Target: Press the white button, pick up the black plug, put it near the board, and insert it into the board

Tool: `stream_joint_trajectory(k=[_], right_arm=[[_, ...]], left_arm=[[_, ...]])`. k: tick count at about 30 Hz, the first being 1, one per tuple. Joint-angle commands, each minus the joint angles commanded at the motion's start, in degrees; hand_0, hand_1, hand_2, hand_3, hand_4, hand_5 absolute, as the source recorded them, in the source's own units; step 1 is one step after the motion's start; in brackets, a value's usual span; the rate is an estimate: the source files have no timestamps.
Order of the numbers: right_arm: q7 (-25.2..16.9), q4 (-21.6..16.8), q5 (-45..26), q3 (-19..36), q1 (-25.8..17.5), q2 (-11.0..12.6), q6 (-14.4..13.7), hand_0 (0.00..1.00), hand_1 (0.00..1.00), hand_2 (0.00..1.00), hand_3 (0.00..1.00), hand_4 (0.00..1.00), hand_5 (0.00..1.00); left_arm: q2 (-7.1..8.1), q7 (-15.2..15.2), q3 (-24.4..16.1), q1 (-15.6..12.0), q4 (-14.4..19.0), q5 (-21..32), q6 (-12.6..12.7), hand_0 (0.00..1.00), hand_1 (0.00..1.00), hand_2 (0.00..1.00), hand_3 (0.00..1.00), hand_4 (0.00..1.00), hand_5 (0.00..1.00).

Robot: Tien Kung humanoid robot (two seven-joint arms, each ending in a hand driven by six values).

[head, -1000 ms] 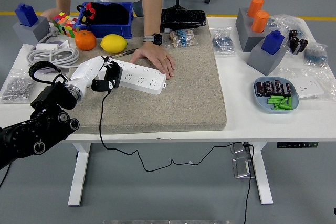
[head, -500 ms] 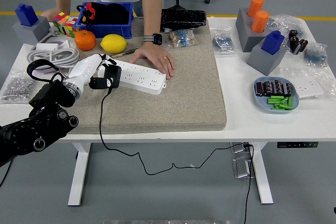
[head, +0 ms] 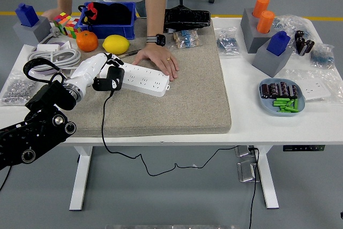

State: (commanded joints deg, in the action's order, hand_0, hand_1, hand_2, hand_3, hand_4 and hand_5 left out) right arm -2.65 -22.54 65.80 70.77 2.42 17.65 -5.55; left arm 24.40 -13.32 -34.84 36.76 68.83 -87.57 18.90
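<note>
Left hand [head: 92, 73] in from the left edge, black fingers [head: 105, 60] wrapped around the black plug [head: 111, 79], gripping it just above the grey mat [head: 161, 100] on the white surface [head: 257, 116]. Plug held at the left end of the white board [head: 140, 79], overlapping that end as seen from the head view; touching it or hovering just clear, impossible to tell. Black cable [head: 103, 127] hanging from the plug, crossing the mat's near edge and dropping below the surface.

Board's long axis running from upper left to lower right across the mat, its rows of sockets lying to the right of the plug and slightly nearer the camera. So the coming move, by the look of it: a short shift rightward along that axis, then downward into a socket. Plug prongs hidden beneath the fingers, so their alignment with the sockets not readable. White button on the board too small to make out.

Person's hand [head: 157, 60] pressed flat on the board's far right end, steadying it, well clear of the plug. Right arm out of view; left hand the only one near and plainly the one to finish the insertion. Main risk, as a judgement: the board skating on the mat if pushed sideways.
</note>
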Motion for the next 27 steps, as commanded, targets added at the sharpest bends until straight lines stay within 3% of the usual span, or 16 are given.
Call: stream_joint_trajectory(k=[5, 6, 11, 12, 17, 18, 27], right_arm=[[-0.1, 0.0, 0.0, 0.1, -0.1, -0.1, 0.0, 0.678, 0.565, 0.545, 0.57, 0.668, 0.201], [-0.1, 0.0, 0.0, 0.1, -0.1, -0.1, 0.0, 0.678, 0.564, 0.544, 0.57, 0.667, 0.2], [-0.2, 0.0, 0.0, -0.1, 0.0, -0.1, 0.0, 0.678, 0.564, 0.544, 0.57, 0.667, 0.2], [-0.2, 0.0, 0.0, -0.2, 0.0, -0.1, 0.0, 0.678, 0.564, 0.544, 0.57, 0.667, 0.2], [-0.3, -0.1, -0.1, -0.5, 0.1, -0.1, -0.1, 0.678, 0.564, 0.544, 0.57, 0.667, 0.2], [-0.3, -0.1, -0.1, -0.5, 0.0, -0.1, -0.1, 0.678, 0.563, 0.543, 0.57, 0.667, 0.2], [-0.3, 0.0, -0.1, -0.6, -0.2, 0.0, -0.1, 0.678, 0.562, 0.543, 0.569, 0.668, 0.201]], left_arm=[[1.83, 2.7, 0.6, -3.1, 2.6, -2.4, 2.1, 0.825, 0.76, 0.67, 0.668, 0.602, 0.002], [1.85, 3.4, 0.8, -3.9, 2.3, -2.8, 2.5, 0.861, 0.819, 0.758, 0.745, 0.621, 0.002], [0.99, 5.7, 1.2, -5.6, -0.1, -3.2, 3.3, 0.861, 0.819, 0.758, 0.745, 0.621, 0.002], [0.76, 6.2, 1.2, -5.8, -0.6, -3.0, 3.5, 0.909, 0.907, 0.857, 0.842, 0.631, 0.011], [-0.28, 7.5, 1.9, -6.1, -2.9, -2.5, 3.9, 0.909, 0.907, 0.857, 0.842, 0.631, 0.011], [-0.46, 7.7, 1.9, -6.2, -3.2, -2.4, 4.1, 0.924, 0.928, 0.888, 0.894, 0.638, 0.037], [-1.84, 8.2, 2.7, -5.8, -5.4, -2.5, 5.5, 0.933, 0.933, 0.894, 0.897, 0.647, 0.048]])
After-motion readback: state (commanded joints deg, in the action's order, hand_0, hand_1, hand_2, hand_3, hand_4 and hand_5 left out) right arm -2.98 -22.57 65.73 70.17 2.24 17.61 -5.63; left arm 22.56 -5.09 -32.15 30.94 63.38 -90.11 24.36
